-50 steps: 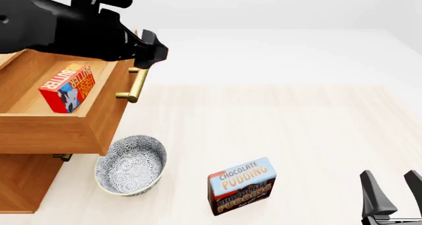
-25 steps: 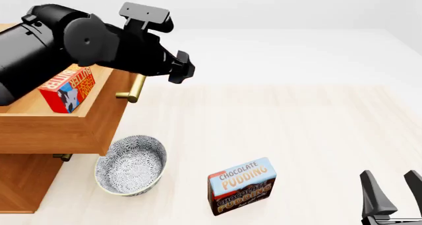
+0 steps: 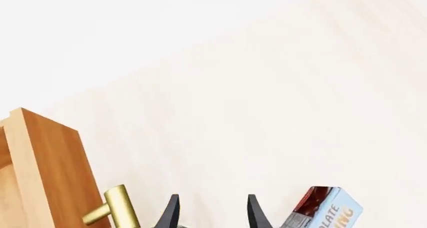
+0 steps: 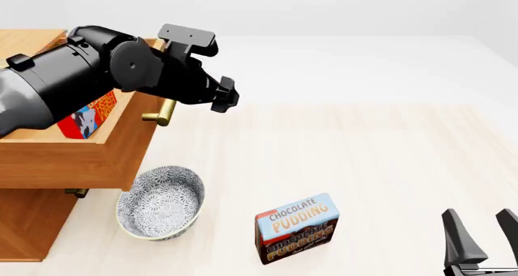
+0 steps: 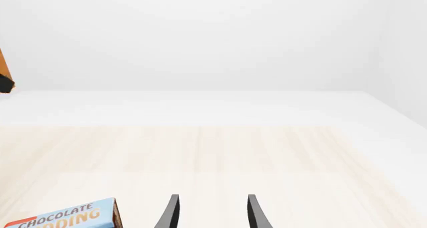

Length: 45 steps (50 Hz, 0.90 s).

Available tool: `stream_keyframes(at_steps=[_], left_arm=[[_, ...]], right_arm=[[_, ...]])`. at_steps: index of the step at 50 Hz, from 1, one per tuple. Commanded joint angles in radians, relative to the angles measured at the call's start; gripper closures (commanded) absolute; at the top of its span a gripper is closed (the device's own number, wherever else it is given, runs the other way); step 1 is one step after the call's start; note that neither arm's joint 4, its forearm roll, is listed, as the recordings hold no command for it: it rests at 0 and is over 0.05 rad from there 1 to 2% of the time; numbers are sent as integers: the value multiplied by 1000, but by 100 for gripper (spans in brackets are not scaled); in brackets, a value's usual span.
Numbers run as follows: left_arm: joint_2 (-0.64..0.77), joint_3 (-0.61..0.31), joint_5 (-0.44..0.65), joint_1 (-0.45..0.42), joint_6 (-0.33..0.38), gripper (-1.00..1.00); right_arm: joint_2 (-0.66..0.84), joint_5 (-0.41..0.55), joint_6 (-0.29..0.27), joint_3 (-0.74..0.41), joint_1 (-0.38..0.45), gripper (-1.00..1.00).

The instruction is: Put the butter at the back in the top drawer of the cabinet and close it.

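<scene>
The right gripper [image 4: 479,232] stood low at the near edge of the pale wood-grain table [image 4: 380,161], its two thin black fingers parted with nothing between them, and the glossy rectangular "Chocolate Pudding" box [image 4: 296,227] stood upright to its left, with the round patterned bowl [image 4: 159,203] further left. Farther off, the left gripper [image 4: 222,94] hung above the table just beside the cylindrical brass bar handle [image 4: 164,111], its slim black fingers [image 3: 169,214] apart and empty. Behind that gripper, the top drawer [image 4: 97,148] of the light-brown wooden cabinet [image 4: 24,221] stood pulled out, and the small red-and-orange butter box [image 4: 87,114] lay inside it, partly hidden by the matte black arm.
</scene>
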Motion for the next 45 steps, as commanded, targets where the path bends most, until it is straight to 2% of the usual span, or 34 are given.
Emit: stream_keyframes(at_steps=[1,45], left_arm=[[9,31,-19,31,0,-100],[-32,161,-72,177,4,-100]], right_arm=[[0,0,0,0,0,-100],[0,0,0,0,0,-100]])
